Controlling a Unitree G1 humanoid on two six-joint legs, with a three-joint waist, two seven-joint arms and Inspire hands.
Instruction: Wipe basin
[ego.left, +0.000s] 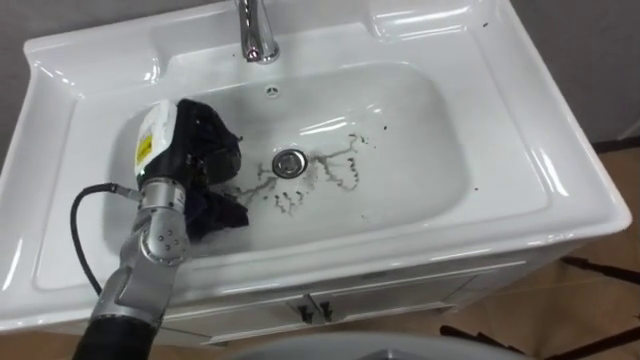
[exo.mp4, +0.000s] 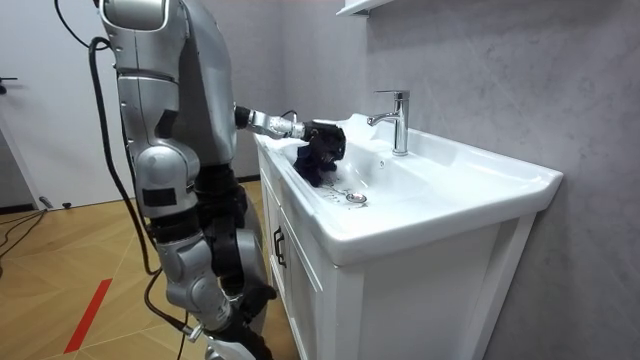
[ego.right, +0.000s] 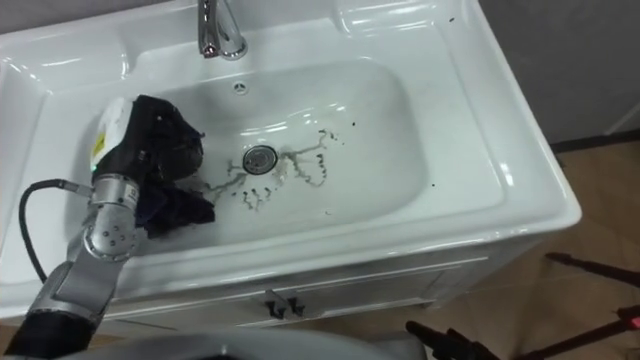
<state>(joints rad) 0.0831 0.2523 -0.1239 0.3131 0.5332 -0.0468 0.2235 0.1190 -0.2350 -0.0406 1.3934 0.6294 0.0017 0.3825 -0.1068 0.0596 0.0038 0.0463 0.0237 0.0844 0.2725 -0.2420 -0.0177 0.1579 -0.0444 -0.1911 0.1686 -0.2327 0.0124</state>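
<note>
A robot is standing at the front of a white vanity cabinet (exo.mp4: 420, 300), facing a wide white basin (ego.left: 560, 190) and reaching its left arm down into the bowl. The left hand (ego.left: 180, 135) is hovering low over the bowl's left slope, its dark fingers (ego.left: 222, 155) curled tight around a black cloth (ego.left: 220, 212). The cloth is bunching under the fingers and drooping below them onto the basin's wall. A chrome faucet (ego.left: 257, 35) is rising on the back ledge, beyond the fingers and slightly to their right. The round metal drain (ego.left: 289, 162) is sitting just to the right of the fingertips. Thin dark squiggly marks (ego.left: 340, 170) are spreading around the drain, both on the side near the fingers and on the far side. The right hand (exo.mp4: 225, 200) is hanging low by the robot's hip.
</note>
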